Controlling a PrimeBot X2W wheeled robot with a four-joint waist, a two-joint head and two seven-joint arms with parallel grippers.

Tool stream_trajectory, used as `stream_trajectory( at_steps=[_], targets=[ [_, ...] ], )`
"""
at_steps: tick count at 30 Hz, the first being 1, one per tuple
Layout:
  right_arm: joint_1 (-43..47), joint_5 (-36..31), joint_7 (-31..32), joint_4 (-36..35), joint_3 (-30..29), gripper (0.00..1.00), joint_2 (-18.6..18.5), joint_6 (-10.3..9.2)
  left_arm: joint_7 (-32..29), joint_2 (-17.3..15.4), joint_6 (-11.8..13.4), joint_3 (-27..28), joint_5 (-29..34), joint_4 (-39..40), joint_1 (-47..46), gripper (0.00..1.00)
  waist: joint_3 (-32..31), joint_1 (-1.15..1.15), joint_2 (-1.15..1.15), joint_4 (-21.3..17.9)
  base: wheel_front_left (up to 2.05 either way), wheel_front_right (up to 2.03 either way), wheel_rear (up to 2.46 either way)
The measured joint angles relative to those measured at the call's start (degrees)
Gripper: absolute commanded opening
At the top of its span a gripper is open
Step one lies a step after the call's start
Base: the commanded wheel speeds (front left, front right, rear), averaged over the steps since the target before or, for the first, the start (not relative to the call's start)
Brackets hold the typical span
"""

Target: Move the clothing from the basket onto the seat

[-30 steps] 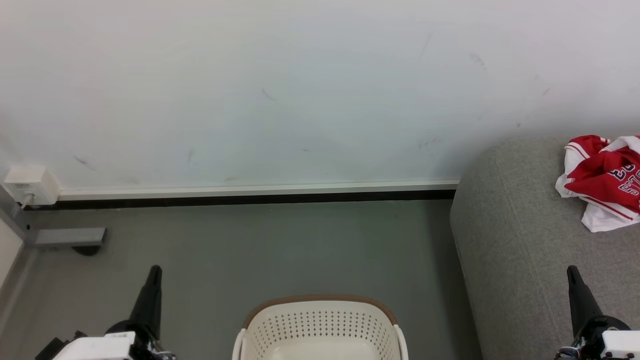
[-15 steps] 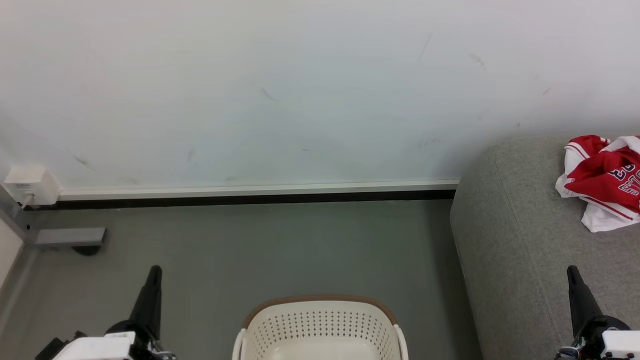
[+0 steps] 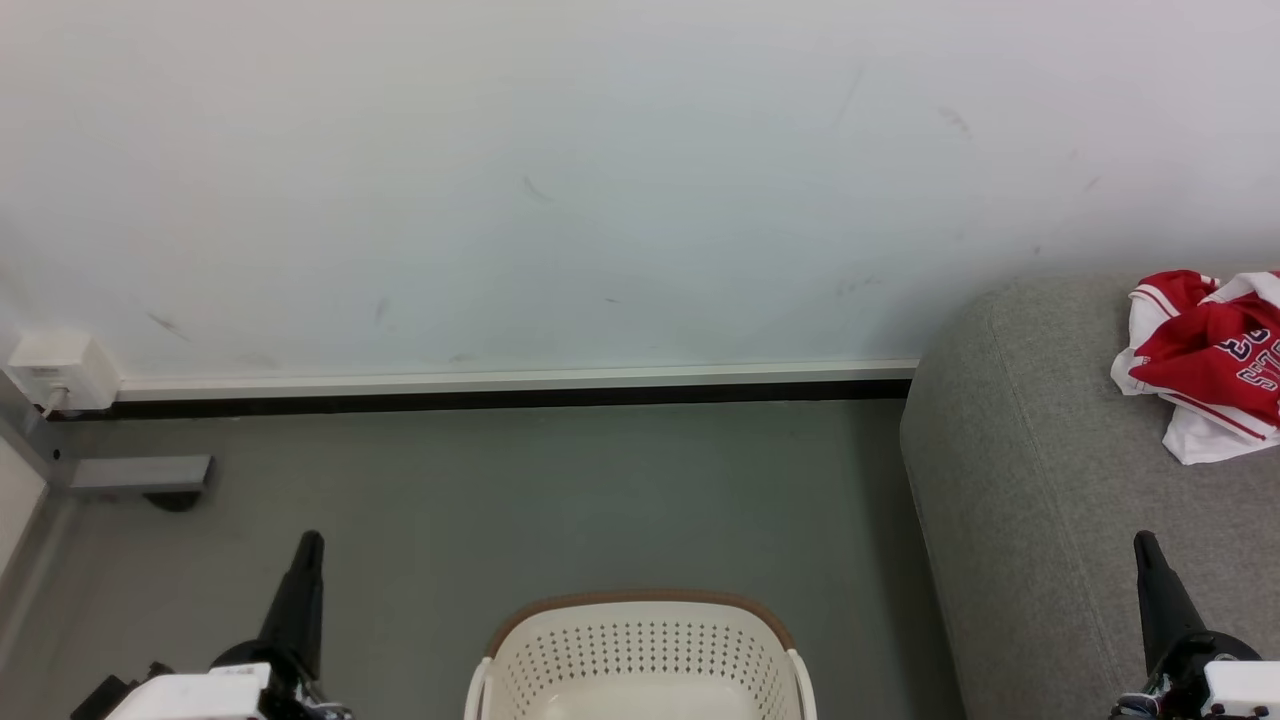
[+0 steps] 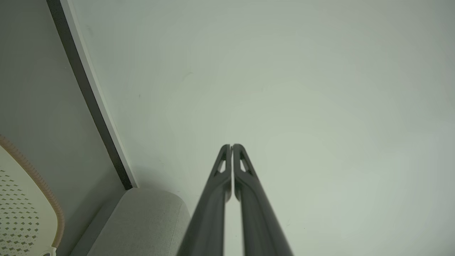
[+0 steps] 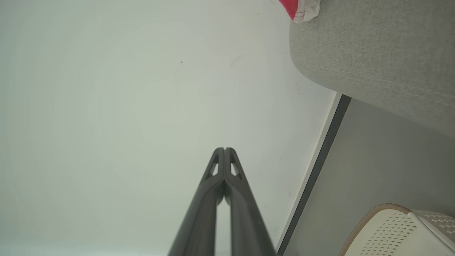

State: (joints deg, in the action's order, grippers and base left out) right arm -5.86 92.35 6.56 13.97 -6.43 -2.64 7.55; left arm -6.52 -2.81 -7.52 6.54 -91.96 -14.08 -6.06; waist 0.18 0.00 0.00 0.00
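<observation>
Fingers (image 3: pixel 297 590) shut, unmoved; clothing (image 3: pixel 1205 355) unmoved.

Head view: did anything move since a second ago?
Nothing visibly changed. The bright red and white fabric clothing lies on the light grey upholstered seat, the cream-white holed plastic basket sits on the floor, the left claw and right claw stay shut, empty.

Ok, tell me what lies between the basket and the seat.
A strip of bare grey floor lies between the basket and the seat; the head view shows it.
</observation>
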Motion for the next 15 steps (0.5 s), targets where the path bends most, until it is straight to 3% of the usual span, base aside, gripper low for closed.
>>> stream_trajectory(
  at_steps=[15],
  targets=[
    [-0.01, 0.0, -0.01, 0.01, 0.0, 0.0, 0.0, 0.0, 0.0, 0.0, 0.0, 0.0, 0.0, 0.0, 0.0, 0.0, 0.0, 0.0, 0.0, 0.0, 0.0, 0.0, 0.0]
  ],
)
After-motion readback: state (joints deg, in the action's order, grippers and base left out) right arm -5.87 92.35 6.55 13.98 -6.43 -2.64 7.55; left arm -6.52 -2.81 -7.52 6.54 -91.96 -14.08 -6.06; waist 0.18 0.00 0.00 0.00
